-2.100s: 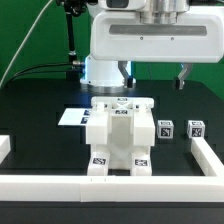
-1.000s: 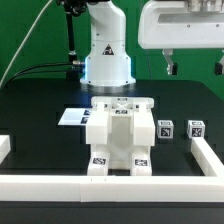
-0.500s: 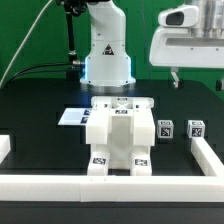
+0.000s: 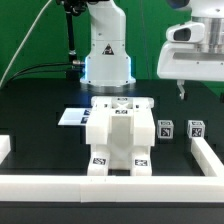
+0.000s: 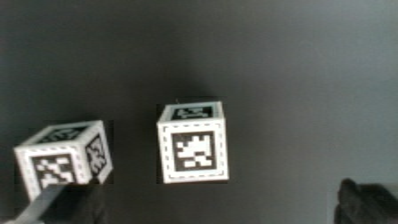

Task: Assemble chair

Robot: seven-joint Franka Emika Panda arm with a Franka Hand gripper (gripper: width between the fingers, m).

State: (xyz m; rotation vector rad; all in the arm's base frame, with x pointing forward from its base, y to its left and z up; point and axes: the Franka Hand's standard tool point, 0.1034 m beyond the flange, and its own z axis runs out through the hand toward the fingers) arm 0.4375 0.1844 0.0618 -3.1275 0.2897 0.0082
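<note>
Item: claw (image 4: 203,92), released and empty; the wrist view shows its fingertips (image 5: 368,200) spread wide with two cubes on the table (image 4: 40,100) below them. Position: it hangs high over the table on the exterior view's right. Task parts: chair body (image 4: 120,135), standing at the middle of the table. The inner cube (image 4: 166,131) is just beside it on the exterior view's right. The outer cube (image 4: 196,129) is next along, near the border bar (image 4: 210,155). Both cubes lie below the claw, well apart from it in height. In the wrist view one cube sits near the mid-line between the fingertips and the other close to one fingertip; which is which cannot be told. Hazards, as judged: the cubes stand close together, so a descent slightly off-centre could land a finger on a cube's top face or knock its neighbour. A shoved cube might slide against the border bar or the chair body.
</note>
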